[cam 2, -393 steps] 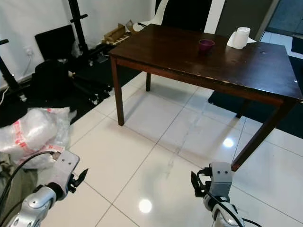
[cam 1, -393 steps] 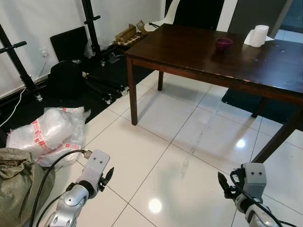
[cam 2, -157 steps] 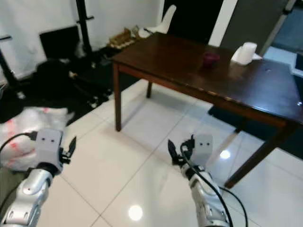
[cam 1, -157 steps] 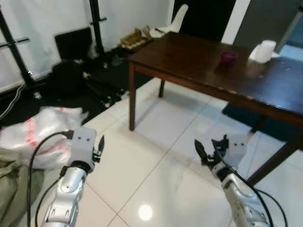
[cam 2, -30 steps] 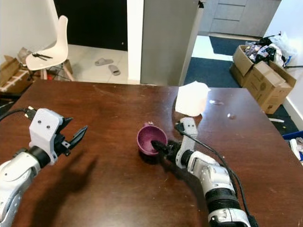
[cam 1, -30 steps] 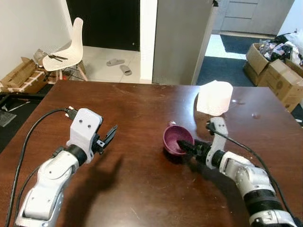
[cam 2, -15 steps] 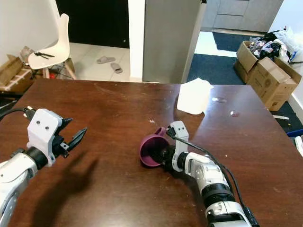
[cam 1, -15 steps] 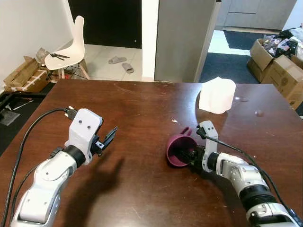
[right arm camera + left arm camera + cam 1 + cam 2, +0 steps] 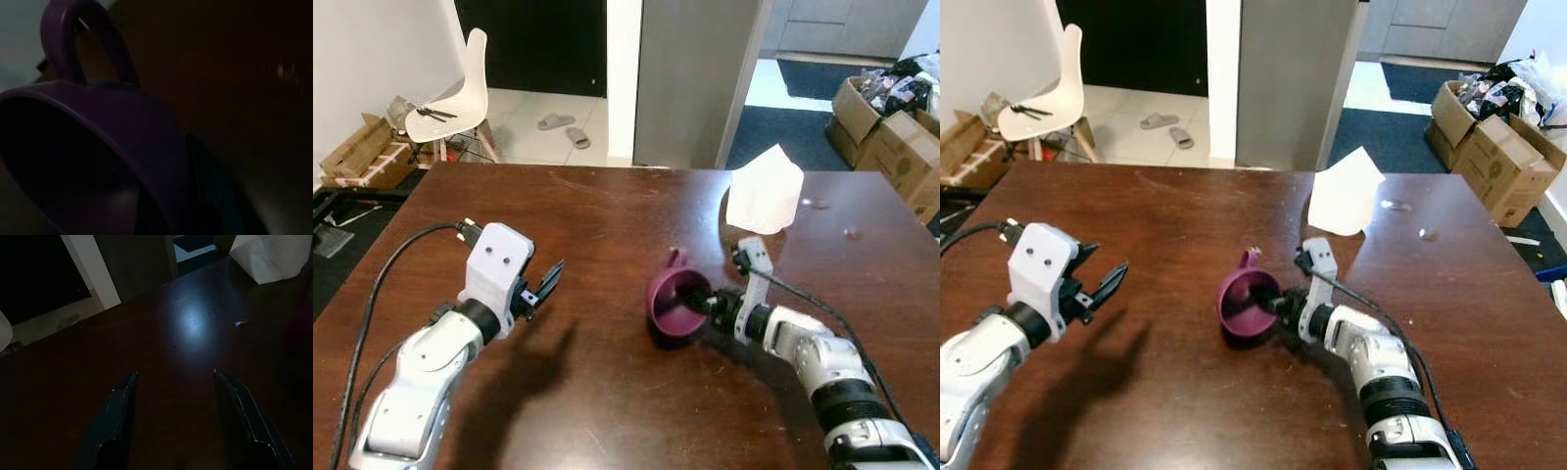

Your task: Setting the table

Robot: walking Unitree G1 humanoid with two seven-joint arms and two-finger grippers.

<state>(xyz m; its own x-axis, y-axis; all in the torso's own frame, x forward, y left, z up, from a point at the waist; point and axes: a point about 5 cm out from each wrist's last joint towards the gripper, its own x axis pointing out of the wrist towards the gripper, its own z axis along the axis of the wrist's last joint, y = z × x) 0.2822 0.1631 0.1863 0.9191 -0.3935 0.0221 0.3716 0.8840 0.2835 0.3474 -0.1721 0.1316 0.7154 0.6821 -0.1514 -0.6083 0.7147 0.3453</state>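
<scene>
A purple cup (image 9: pixel 668 300) is tipped on its side near the middle of the dark wooden table (image 9: pixel 607 215), handle upward and mouth turned toward my right arm. My right gripper (image 9: pixel 704 305) is shut on the cup's rim, one finger inside the mouth. In the right wrist view the cup (image 9: pixel 122 137) is very close, with a dark finger (image 9: pixel 210 186) against its outer wall. My left gripper (image 9: pixel 546 281) hovers open over the table's left part, well apart from the cup; its two fingers (image 9: pixel 117 421) hold nothing.
A crumpled white paper (image 9: pixel 764 191) lies on the far right part of the table. Beyond the far edge stand a white chair (image 9: pixel 450 98) at the left and cardboard boxes (image 9: pixel 891 117) at the right. Small crumbs (image 9: pixel 239 323) dot the tabletop.
The cup went from upright to tipped on its side in my right gripper and has shifted slightly left. My left gripper has risen.
</scene>
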